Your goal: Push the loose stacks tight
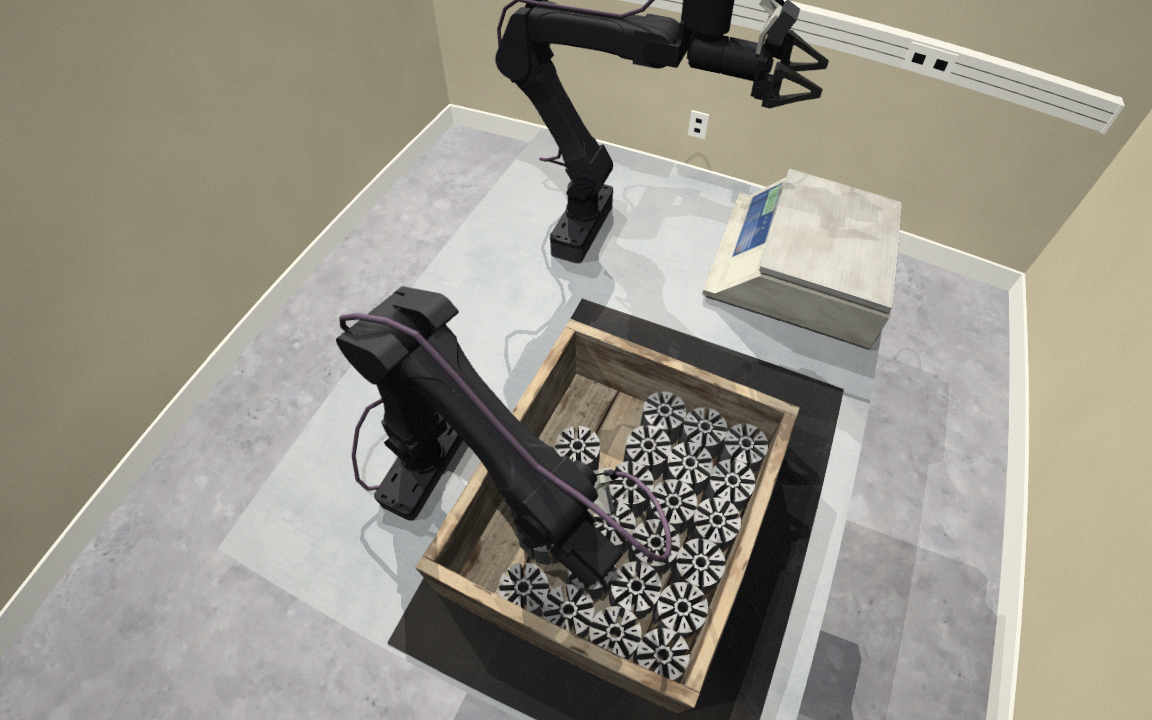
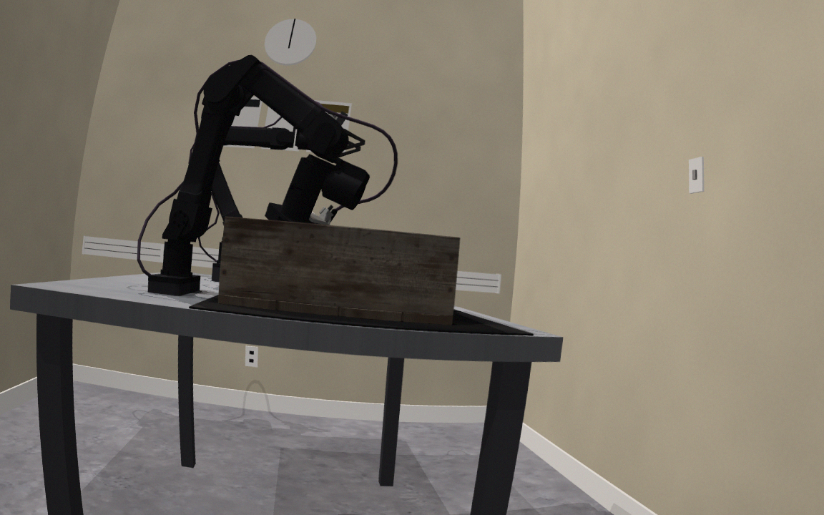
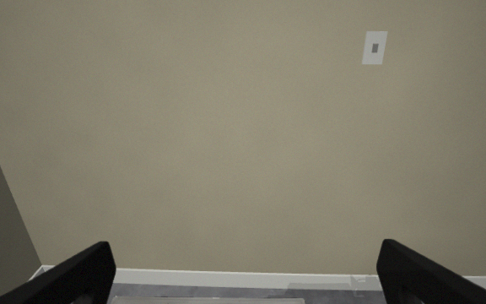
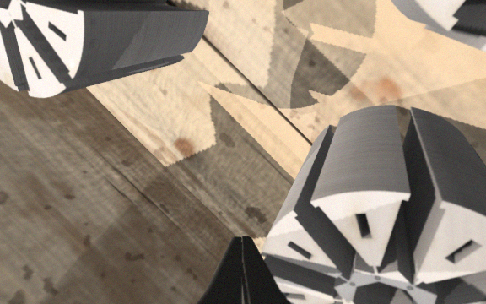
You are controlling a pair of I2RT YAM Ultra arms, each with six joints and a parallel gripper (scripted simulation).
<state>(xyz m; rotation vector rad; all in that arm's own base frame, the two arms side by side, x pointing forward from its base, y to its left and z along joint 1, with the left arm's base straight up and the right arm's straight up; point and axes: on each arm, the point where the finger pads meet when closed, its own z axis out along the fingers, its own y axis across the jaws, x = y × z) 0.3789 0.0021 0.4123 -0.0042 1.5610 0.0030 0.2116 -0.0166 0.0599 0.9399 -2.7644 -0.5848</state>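
Note:
The wooden crate [image 1: 687, 368] [image 2: 338, 269] holds several rows of upright round slotted stacks with white tops and grey sides. One stack [image 1: 577, 445] stands apart from the rows, towards the far left of the crate. A row's end stack [image 1: 523, 586] stands near the crate's near-left corner. My right gripper [image 4: 241, 250] is shut and empty, low inside the crate, right beside a stack [image 4: 365, 160]; I cannot tell whether they touch. Another stack [image 4: 142, 40] stands across bare crate floor. My right arm hides the stacks beneath it. My left gripper [image 1: 823, 77] [image 3: 245, 254] is open and empty, high above the table.
A scale [image 1: 840, 237] with a blue display stands beyond the crate. A black mat [image 1: 808, 492] lies under the crate. Bare floor shows inside the crate along its left wall. The crate's walls stand higher than the stacks and surround my right gripper.

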